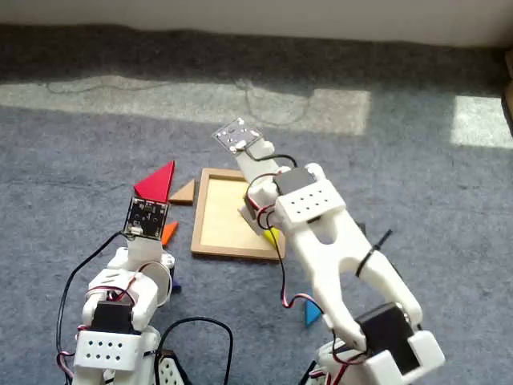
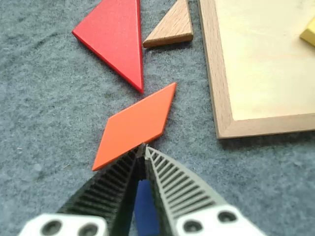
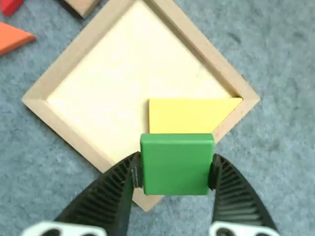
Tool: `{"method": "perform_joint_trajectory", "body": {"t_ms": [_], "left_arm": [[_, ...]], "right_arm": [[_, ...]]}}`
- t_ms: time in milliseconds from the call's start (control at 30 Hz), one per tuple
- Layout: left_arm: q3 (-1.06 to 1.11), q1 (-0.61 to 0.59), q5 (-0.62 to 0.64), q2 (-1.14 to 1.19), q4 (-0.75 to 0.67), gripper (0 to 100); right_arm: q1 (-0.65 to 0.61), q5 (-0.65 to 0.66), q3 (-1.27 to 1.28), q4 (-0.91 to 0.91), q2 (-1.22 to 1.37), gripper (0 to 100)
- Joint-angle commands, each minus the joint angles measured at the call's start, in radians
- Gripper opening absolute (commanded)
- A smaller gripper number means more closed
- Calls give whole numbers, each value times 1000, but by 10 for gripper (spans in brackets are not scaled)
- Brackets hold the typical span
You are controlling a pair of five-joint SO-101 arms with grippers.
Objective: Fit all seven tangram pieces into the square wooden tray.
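My right gripper (image 3: 175,169) is shut on a green square (image 3: 177,163), held above the near rim of the square wooden tray (image 3: 59,115). A yellow piece (image 3: 189,114) lies inside the tray against its edge. My left gripper (image 2: 143,149) is shut, and its tips touch the edge of an orange parallelogram (image 2: 135,125) on the carpet. A blue piece (image 2: 145,206) shows under its fingers. Beyond the orange piece lie a red triangle (image 2: 115,37) and a wooden triangle (image 2: 172,27), beside the tray (image 2: 216,73). From above, the tray (image 1: 210,241) sits between the arms.
A light blue piece (image 1: 311,311) lies on the carpet beside the right arm (image 1: 337,249). The left arm (image 1: 128,297) stands at the lower left. Grey carpet stretches open behind the tray, with a thin cable (image 1: 264,108) across it.
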Motion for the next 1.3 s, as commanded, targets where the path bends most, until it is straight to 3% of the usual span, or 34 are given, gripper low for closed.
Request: {"method": "perform_joint_trajectory", "body": {"t_ms": [0, 367, 867, 1100, 1267], "left_arm": [[27, -10, 6, -8, 6, 7], [27, -10, 6, -8, 6, 7], [27, -10, 6, -8, 6, 7], [28, -10, 6, -8, 6, 7], [28, -10, 6, -8, 6, 7]], "right_arm": [[-42, -12, -173, -31, 110, 166], [-71, -12, -479, -28, 438, 166], [-68, -14, -509, 71, 499, 172], [-67, -14, -509, 101, 498, 325], [-67, -14, -509, 96, 496, 330]]}}
